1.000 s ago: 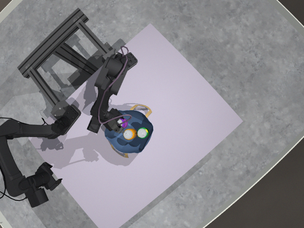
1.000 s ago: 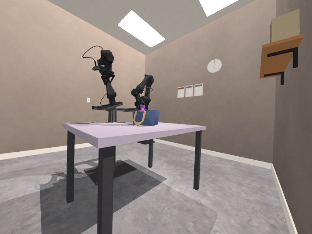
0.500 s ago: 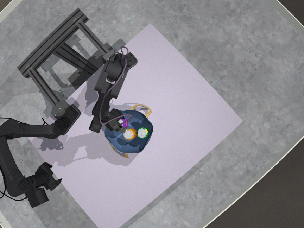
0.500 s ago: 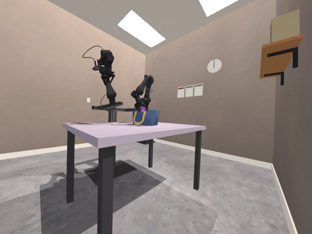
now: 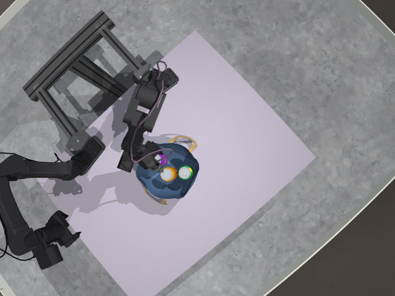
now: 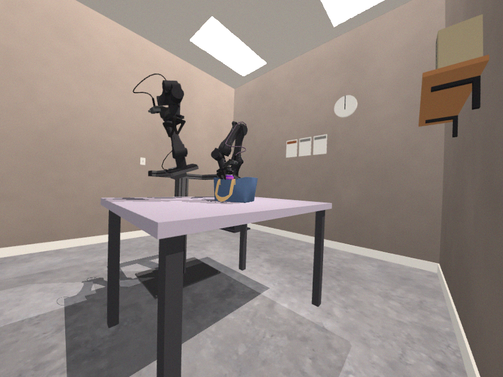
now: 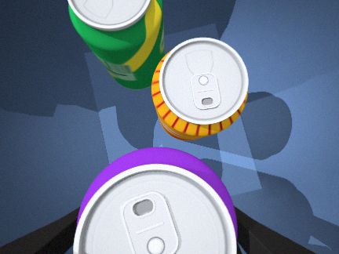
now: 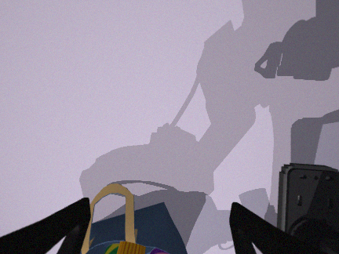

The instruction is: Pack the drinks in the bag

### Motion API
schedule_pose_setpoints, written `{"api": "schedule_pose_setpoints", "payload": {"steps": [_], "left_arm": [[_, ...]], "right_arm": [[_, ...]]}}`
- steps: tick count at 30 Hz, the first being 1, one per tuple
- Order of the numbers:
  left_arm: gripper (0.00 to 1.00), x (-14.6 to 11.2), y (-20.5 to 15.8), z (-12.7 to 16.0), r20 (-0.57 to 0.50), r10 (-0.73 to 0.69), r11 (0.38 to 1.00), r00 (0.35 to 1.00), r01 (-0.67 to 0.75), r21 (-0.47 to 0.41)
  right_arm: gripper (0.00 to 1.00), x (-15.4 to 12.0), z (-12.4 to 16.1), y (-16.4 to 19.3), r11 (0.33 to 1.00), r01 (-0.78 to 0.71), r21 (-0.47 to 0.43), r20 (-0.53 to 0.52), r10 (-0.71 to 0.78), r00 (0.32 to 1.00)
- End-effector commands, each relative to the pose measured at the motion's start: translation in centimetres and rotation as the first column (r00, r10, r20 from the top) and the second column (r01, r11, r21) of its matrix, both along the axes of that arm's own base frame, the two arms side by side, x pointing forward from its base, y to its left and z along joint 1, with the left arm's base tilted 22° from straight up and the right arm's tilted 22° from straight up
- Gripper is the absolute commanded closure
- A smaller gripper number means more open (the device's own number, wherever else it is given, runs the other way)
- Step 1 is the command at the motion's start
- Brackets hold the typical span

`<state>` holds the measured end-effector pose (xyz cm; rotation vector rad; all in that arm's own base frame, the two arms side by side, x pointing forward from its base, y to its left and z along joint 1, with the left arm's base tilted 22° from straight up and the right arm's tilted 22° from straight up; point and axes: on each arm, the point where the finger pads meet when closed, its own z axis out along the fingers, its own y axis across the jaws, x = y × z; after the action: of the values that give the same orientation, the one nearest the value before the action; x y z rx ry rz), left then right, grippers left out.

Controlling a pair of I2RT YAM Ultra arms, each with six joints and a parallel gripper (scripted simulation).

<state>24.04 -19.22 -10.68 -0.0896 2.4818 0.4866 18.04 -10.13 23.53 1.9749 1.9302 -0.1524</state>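
Purple can, upright and gripped between the fingers of the left gripper, at the mouth of the canvas bag. The orange can and the green can stand inside the bag, whose walls are up. The right gripper is spread, with nothing between its fingers, well apart from the bag.

Step in hand: placement of what appears to be the last drink. The next move calls for a straight descent beside the orange can until the base meets the bag floor, then a modest widening of the fingers and a vertical withdrawal that does not drag the wall.

Comparison of views: the exterior view shows the purple top above the rim, evidence that the can is probably not yet seated, but the near wall conceals the other two. The top view gives the layout of all three, though the gripper partly covers the purple lid. Only the left wrist view shows the gap between orange and green cans clearly; the purple can's base is hidden throughout.

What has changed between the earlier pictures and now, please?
The purple can, held by the left gripper, has moved down into the blue bag. The orange can, green can and bag stayed put.
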Motion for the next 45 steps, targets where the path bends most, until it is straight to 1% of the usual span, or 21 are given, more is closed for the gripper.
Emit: {"api": "schedule_pose_setpoints", "payload": {"steps": [1, 2, 5, 8, 10, 14, 16, 18, 21, 22, 25, 28, 31, 33, 35, 38, 39, 40, 42, 44, 45], "left_arm": [[0.30, 0.7, 0.0, -0.2, 0.045, -0.018, 1.000, 0.999, 0.018, 0.005], [0.30, 0.8, -0.6, -0.1, 0.052, -0.026, 1.000, 0.998, 0.027, -0.006], [0.30, 1.1, 0.0, -0.7, 0.050, -0.013, 1.000, 0.999, 0.013, -0.001], [0.30, 1.1, -0.7, 0.0, 0.058, -0.018, 1.000, 0.998, 0.019, -0.016], [0.30, 0.6, 0.7, -1.3, 0.039, -0.016, 1.000, 0.999, 0.015, 0.015], [0.30, 1.0, -0.3, -1.2, 0.054, -0.027, 1.000, 0.998, 0.028, -0.009], [0.30, 1.1, 0.7, -1.9, 0.046, -0.012, 1.000, 0.999, 0.012, 0.005], [0.30, 1.4, -1.4, -0.2, 0.075, -0.029, 0.999, 0.997, 0.032, -0.043], [0.30, 1.4, -1.4, -0.3, 0.072, -0.030, 0.999, 0.997, 0.033, -0.039], [0.30, 0.8, 0.5, -2.0, 0.041, -0.021, 1.000, 0.999, 0.021, 0.012], [0.30, 1.1, 0.1, -1.3, 0.052, -0.019, 1.000, 0.998, 0.019, -0.006], [0.30, 0.7, 1.1, -2.2, 0.039, -0.017, 1.000, 0.999, 0.016, 0.018], [0.30, 1.3, -0.6, -1.8, 0.060, -0.029, 0.999, 0.998, 0.030, -0.016], [0.30, 1.3, 0.6, -2.3, 0.049, -0.010, 1.000, 0.999, 0.010, 0.003], [0.30, 0.8, 0.6, -2.3, 0.046, -0.027, 1.000, 0.999, 0.026, 0.007], [0.30, 1.4, 0.7, -2.2, 0.054, -0.009, 1.000, 0.999, 0.009, -0.005], [0.30, 1.0, 1.1, -2.8, 0.043, -0.014, 1.000, 0.999, 0.014, 0.012], [0.30, 1.1, 0.0, -2.1, 0.055, -0.030, 1.000, 0.998, 0.030, -0.008], [0.30, 1.1, 0.0, -2.1, 0.055, -0.030, 1.000, 0.998, 0.030, -0.008], [0.30, 0.7, 1.5, -3.1, 0.038, -0.019, 1.000, 0.999, 0.018, 0.021], [0.30, 1.2, 1.0, -3.0, 0.046, -0.012, 1.000, 0.999, 0.011, 0.007]], "right_arm": [[0.14, -0.1, 0.5, 0.0, 1.000, -0.003, -0.023, 0.027, 0.003, 1.000], [0.14, -0.1, 0.5, 0.0, 1.000, -0.003, -0.023, 0.027, 0.003, 1.000], [0.14, -0.1, 0.5, 0.0, 1.000, -0.003, -0.023, 0.027, 0.003, 1.000], [0.14, -0.1, 0.5, 0.0, 1.000, -0.003, -0.023, 0.027, 0.003, 1.000], [0.14, -0.1, 0.5, 0.0, 1.000, -0.003, -0.023, 0.027, 0.003, 1.000], [0.14, -0.1, 0.5, 0.0, 1.000, -0.003, -0.023, 0.027, 0.003, 1.000], [0.14, -0.1, 0.5, 0.0, 1.000, -0.003, -0.023, 0.027, 0.003, 1.000], [0.14, -0.1, 0.5, 0.0, 1.000, -0.003, -0.023, 0.027, 0.003, 1.000], [0.14, -0.1, 0.5, 0.0, 1.000, -0.003, -0.023, 0.027, 0.003, 1.000], [0.14, -0.1, 0.5, 0.0, 1.000, -0.003, -0.023, 0.027, 0.003, 1.000], [0.14, -0.1, 0.5, 0.0, 1.000, -0.003, -0.023, 0.027, 0.003, 1.000], [0.14, -0.1, 0.5, 0.0, 1.000, -0.003, -0.023, 0.027, 0.003, 1.000], [0.14, -0.1, 0.5, 0.0, 1.000, -0.003, -0.023, 0.027, 0.003, 1.000], [0.14, -0.1, 0.5, 0.0, 1.000, -0.003, -0.023, 0.027, 0.003, 1.000], [0.14, -0.1, 0.5, 0.0, 1.000, -0.003, -0.023, 0.027, 0.003, 1.000], [0.14, -0.1, 0.5, 0.0, 1.000, -0.003, -0.023, 0.027, 0.003, 1.000], [0.14, -0.1, 0.5, 0.0, 1.000, -0.003, -0.023, 0.027, 0.003, 1.000], [0.14, -0.1, 0.5, 0.0, 1.000, -0.003, -0.023, 0.027, 0.003, 1.000], [0.14, -0.1, 0.5, 0.0, 1.000, -0.003, -0.023, 0.027, 0.003, 1.000], [0.14, -0.1, 0.5, 0.0, 1.000, -0.003, -0.023, 0.027, 0.003, 1.000], [0.14, -0.1, 0.5, 0.0, 1.000, -0.003, -0.023, 0.027, 0.003, 1.000]]}}
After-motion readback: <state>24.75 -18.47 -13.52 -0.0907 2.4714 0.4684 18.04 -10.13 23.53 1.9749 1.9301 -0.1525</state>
